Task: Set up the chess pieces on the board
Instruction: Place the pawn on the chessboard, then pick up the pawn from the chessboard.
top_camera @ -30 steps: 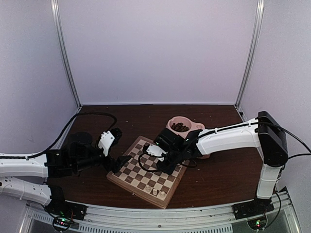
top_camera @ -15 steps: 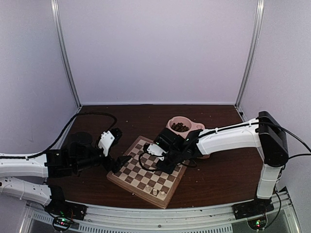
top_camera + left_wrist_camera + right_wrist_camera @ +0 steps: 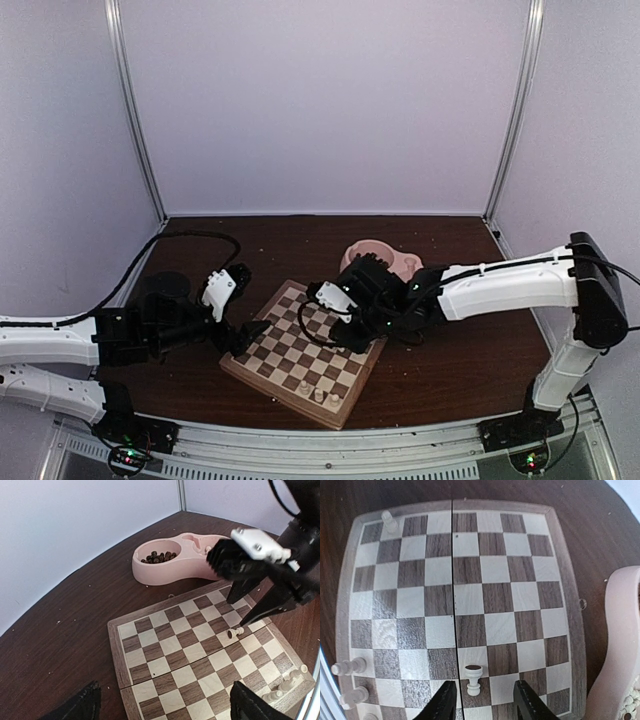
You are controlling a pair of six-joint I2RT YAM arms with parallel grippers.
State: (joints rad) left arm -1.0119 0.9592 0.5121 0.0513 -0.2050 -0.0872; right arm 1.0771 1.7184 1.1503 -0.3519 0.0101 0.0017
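While the small pale cream pawn [image 3: 472, 680] lies toppled on its side, I judge the step in hand is to move it to the bowl, not to fetch another piece. It rests on the flat wooden chessboard of tan and brown checks [image 3: 495, 570], close to one rim and just beside the board's centre seam. The right gripper [image 3: 485, 700] hangs directly over it with its fingers apart, one on each side of the pawn and touching neither side. The pawn's length runs across the line between the fingers, so closing should catch the stem squarely. I would descend slowly, keep the pawn centred, and pinch near the waist; a turned piece like this probably rolls if one finger arrives first. Once it is lifted, it needs carrying to the bowl before release.

The left gripper [image 3: 166, 707] waits at the opposite side of the board, spread wide and empty. A few other cream pieces [image 3: 287, 682] already stand along one edge row.

The pink double-compartment bowl [image 3: 170, 572] sits just beyond the board. One compartment holds a heap of tiny dark brown figures [image 3: 157, 557]; the other shows a few cream figures [image 3: 629, 702], though I cannot count them.
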